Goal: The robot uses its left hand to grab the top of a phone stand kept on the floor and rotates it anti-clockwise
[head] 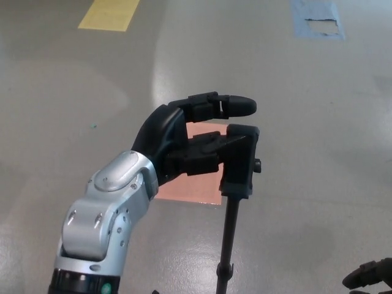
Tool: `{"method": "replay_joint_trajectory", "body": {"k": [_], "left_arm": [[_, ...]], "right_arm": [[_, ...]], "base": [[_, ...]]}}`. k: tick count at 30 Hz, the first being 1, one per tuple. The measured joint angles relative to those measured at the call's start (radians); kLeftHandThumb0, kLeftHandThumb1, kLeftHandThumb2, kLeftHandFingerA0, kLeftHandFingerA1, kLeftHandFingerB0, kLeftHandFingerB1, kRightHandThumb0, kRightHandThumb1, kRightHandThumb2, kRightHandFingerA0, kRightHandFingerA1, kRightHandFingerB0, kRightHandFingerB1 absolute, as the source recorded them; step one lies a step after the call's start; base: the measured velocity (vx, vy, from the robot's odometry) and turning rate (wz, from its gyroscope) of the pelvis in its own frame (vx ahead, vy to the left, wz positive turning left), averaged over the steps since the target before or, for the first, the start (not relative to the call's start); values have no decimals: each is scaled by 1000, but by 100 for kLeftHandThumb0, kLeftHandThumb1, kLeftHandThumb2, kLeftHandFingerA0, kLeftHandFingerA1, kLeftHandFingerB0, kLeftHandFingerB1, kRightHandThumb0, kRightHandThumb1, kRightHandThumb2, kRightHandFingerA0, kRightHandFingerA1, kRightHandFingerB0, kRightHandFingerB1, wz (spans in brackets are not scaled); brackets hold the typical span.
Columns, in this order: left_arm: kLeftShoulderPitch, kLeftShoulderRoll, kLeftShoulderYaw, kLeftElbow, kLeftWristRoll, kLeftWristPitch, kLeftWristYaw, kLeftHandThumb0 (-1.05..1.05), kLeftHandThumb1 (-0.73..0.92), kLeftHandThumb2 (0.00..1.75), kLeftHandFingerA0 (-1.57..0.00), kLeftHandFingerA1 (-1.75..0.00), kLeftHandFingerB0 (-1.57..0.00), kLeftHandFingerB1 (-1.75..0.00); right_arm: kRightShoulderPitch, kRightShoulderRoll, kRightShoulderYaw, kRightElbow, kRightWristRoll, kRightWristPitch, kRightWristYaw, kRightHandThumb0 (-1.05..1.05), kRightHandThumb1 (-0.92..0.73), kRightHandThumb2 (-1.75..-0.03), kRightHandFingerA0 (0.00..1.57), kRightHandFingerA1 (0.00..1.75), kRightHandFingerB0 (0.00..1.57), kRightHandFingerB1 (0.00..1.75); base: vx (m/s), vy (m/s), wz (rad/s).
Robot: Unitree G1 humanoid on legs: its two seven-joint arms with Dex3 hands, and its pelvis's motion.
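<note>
Standing upright on the grey floor point(318, 122), the phone stand point(240, 162) occupies the lower middle of the head view, its thin black pole point(230, 239) running down out of the picture with a small clamp knob partway along it. The black head of the stand sits at the top of the pole, with a little knob on its right side. The left robot hand point(199, 138) is closed on that head: the lower fingers point(208, 153) press against its left face, while the upper finger point(229, 105) reaches out over the top and does not clearly touch it (the thumb cannot be made out). The silver forearm point(104, 226) comes in from the lower left. Behind the stand lies a flat pinkish-brown sheet point(193, 187) on the floor, partly hidden by the hand. Farther off, a yellow marking point(110, 13) sits at the top left and a blue tape patch point(317, 18) at the top right. At the bottom right corner, black fingers of the right robot hand point(369, 274) show; whether they are parted or closed cannot be told.
</note>
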Motion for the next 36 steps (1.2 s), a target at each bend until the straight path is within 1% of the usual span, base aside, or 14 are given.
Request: {"method": "replay_joint_trajectory", "body": {"k": [10, 18, 23, 24, 29, 30, 31, 32, 33, 34, 35, 36], "left_arm": [[-27, -10, 40, 0, -35, 112, 2, -15, 62, 57, -83, -57, -75, -53], [-49, -11, 64, 0, -59, 192, 8, -15, 64, 58, -85, -57, -76, -53], [-62, -11, 74, 0, -71, 237, 12, -16, 64, 58, -88, -58, -75, -53], [-65, -11, 76, 0, -75, 247, 13, -16, 65, 58, -88, -58, -73, -52], [-77, -11, 85, 0, -86, 291, 19, -18, 66, 58, -88, -58, -74, -53], [-80, -11, 86, 0, -90, 302, 21, -16, 66, 58, -87, -59, -72, -53], [-82, -10, 86, 0, -92, 308, 21, -16, 66, 58, -87, -59, -72, -53], [-83, -10, 86, 0, -96, 315, 22, -16, 66, 59, -86, -59, -70, -53], [-84, -9, 86, 0, -100, 320, 22, -16, 66, 59, -86, -59, -70, -53], [-87, -8, 86, 0, -105, 331, 22, -15, 66, 58, -87, -60, -68, -52], [-88, -8, 86, 0, -107, 335, 22, -15, 66, 58, -87, -60, -68, -52], [-89, -6, 86, 0, -112, 342, 22, -15, 65, 58, -86, -60, -70, -53]], "right_arm": [[-7, 0, 0, 0, 0, 0, 0, -50, -83, -65, 55, 46, 34, 33], [-14, 0, 0, 0, 0, 0, 0, -50, -82, -65, 54, 46, 34, 33], [-25, 0, 0, 0, 0, 0, 0, -51, -82, -64, 57, 46, 34, 32], [-28, 0, 0, 0, 0, 0, 0, -55, -68, -94, 49, 58, 29, 47], [-35, 0, 0, 0, 0, 1, 0, -55, -68, -94, 49, 58, 29, 47], [-37, 0, 0, 0, 0, 1, 0, -50, -82, -65, 56, 47, 35, 33], [-37, 0, 0, 0, 0, 1, 0, -50, -82, -65, 56, 47, 35, 33], [-38, 0, 0, 0, 0, 1, 0, -53, -76, -67, 55, 48, 33, 35], [-38, 0, 0, 0, 0, 1, 0, -53, -76, -67, 55, 48, 33, 35], [-39, 0, 0, 0, 0, 1, 0, -55, -69, -94, 49, 58, 28, 47], [-39, 0, 0, 0, 0, 1, 0, -55, -69, -94, 49, 58, 28, 47], [-40, 0, 0, 0, 0, 1, 0, -50, -83, -64, 56, 46, 34, 33]], "base": [[0, 0, 0], [0, 0, 0], [0, 0, 0], [0, 0, 0], [0, 0, 0], [0, 0, 0], [0, 0, 0], [0, 0, 0], [0, 0, 0], [0, 0, 0], [0, 0, 0], [0, 0, 0]]}}
